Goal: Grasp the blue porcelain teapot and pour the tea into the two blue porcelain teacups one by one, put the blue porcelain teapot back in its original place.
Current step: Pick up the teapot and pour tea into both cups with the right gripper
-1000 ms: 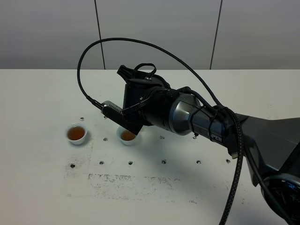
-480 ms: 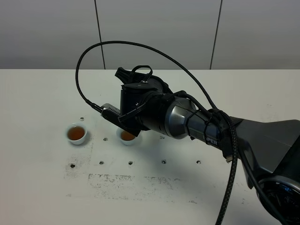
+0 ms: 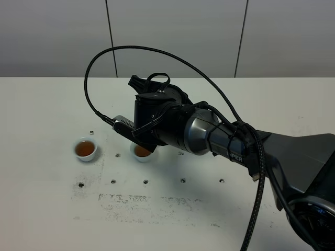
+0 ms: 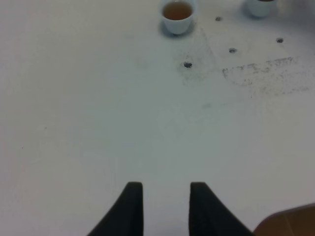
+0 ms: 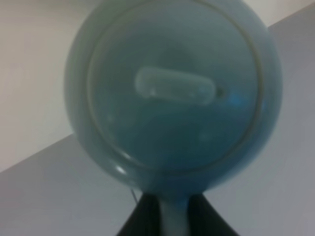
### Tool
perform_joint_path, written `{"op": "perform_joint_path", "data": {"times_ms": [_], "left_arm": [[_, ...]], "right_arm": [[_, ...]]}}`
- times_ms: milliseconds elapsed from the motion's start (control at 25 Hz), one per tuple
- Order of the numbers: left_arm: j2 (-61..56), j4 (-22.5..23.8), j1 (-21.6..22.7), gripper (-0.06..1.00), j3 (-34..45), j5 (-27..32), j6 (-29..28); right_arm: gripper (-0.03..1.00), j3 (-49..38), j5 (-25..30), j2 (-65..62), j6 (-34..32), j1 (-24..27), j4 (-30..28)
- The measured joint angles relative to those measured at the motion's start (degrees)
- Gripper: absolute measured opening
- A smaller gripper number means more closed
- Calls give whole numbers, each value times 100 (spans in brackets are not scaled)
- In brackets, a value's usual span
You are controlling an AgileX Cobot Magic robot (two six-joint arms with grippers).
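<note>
The right arm (image 3: 209, 136) is holding still. Its right gripper (image 5: 173, 216) is clamped on the teapot (image 5: 172, 93) handle, aloft near one cup (image 3: 142, 152), at 3 o'clock of the other cup (image 3: 86, 149). The left gripper (image 4: 166, 206) hangs parted, empty.

Right arm (image 3: 209, 136) overhangs one teacup (image 3: 142, 152), blocking access from above & its right. Left of that cup: open table (image 3: 47, 198), bar 2nd teacup (image 3: 86, 149).
</note>
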State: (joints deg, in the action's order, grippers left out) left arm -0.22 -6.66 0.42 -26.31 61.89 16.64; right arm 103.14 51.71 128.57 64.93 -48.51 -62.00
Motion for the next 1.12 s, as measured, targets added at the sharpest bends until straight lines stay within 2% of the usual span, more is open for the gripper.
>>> {"op": "perform_joint_path", "data": {"times_ms": [720, 1120], "left_arm": [[0, 0, 0, 29, 0, 0, 0], [0, 0, 0, 29, 0, 0, 0]], "right_arm": [[6, 0, 8, 0, -27, -90, 60], [6, 339, 8, -46, -27, 171, 1111]]}}
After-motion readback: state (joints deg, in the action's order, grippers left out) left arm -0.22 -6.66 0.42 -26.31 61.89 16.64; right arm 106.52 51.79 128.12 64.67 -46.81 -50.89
